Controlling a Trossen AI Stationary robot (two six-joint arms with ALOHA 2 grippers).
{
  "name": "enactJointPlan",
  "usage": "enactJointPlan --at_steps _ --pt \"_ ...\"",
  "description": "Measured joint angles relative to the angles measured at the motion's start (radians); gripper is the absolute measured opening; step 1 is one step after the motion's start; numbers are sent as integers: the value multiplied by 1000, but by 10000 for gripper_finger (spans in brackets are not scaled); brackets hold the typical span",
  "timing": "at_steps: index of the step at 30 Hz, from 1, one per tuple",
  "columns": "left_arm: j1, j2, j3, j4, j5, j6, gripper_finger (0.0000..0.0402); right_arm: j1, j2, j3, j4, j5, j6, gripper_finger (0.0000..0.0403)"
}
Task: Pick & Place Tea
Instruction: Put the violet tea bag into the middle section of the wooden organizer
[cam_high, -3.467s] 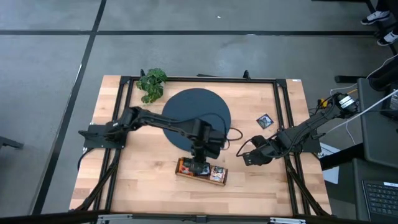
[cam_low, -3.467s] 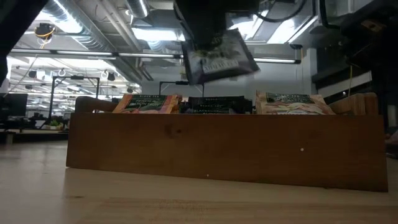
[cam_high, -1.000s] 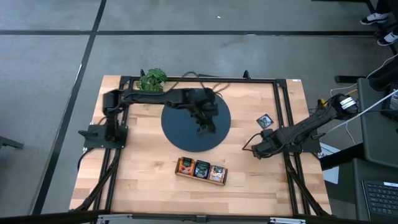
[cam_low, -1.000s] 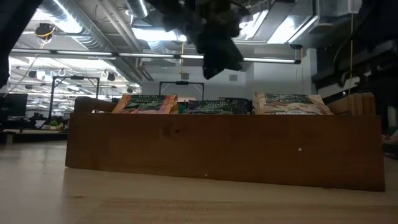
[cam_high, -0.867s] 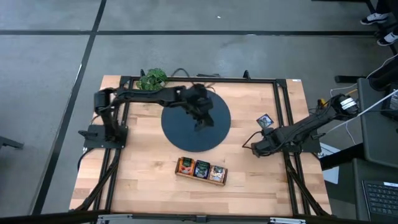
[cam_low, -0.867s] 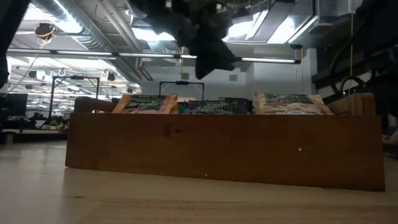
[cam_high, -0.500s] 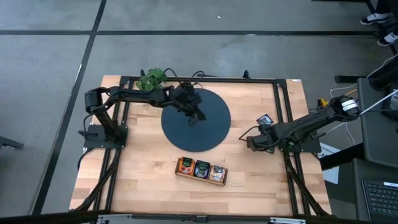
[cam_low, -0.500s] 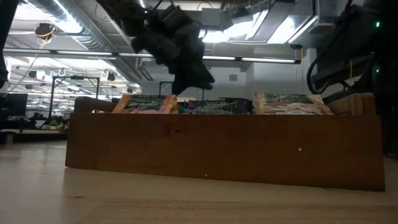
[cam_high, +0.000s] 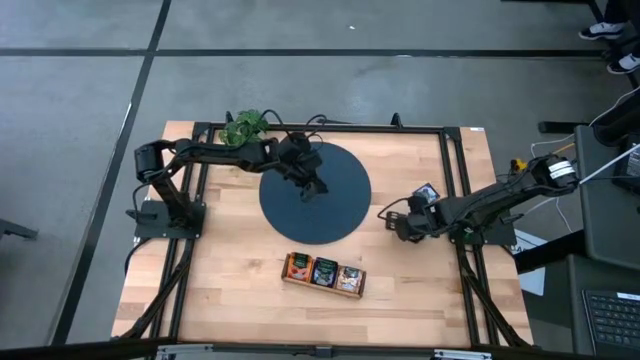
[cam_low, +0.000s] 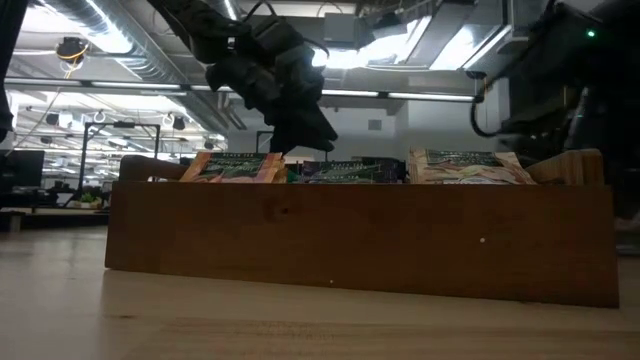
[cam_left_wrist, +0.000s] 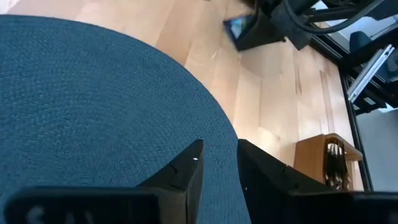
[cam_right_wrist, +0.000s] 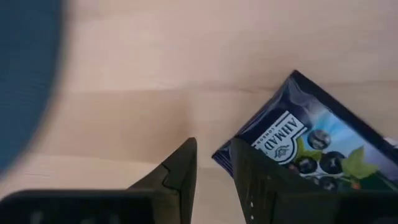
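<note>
A dark blue sachet of tea (cam_right_wrist: 311, 146) lies flat on the wooden table right of the round blue mat (cam_high: 315, 215); the high view shows it (cam_high: 428, 190) beside my right arm. My right gripper (cam_right_wrist: 214, 171) hangs close over the table, slightly open, with the sachet's near corner just beyond its fingertips; nothing sits between them. My left gripper (cam_left_wrist: 217, 165) hovers over the mat's middle, slightly open and empty. More tea sachets stand in the brown tray (cam_high: 323, 272): orange (cam_low: 235, 165), dark green (cam_low: 335, 171) and pale (cam_low: 465, 164).
A green plant (cam_high: 243, 127) stands at the table's far left corner, beside my left arm. Black frame rails (cam_high: 452, 160) run along the table's sides. Bare wood lies between the mat and the tray and to the tray's left.
My left gripper has swung over the mat toward the table's far edge, away from the tray. My right gripper has moved toward the far edge and come down close to the lone dark blue sachet.
</note>
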Motion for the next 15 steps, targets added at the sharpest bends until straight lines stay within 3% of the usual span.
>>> enactJointPlan --at_steps 5,9,12,15 --pt "8 0 0 5 -5 22 91 -35 0 -29 263 95 -39 102" --pt "12 0 0 43 -6 32 91 -62 -3 -25 407 102 -138 102" --pt "12 0 4 75 -6 33 93 -66 -14 31 396 101 -188 102" --pt "-3 1 32 71 -7 63 90 -66 -33 123 204 100 -187 102"
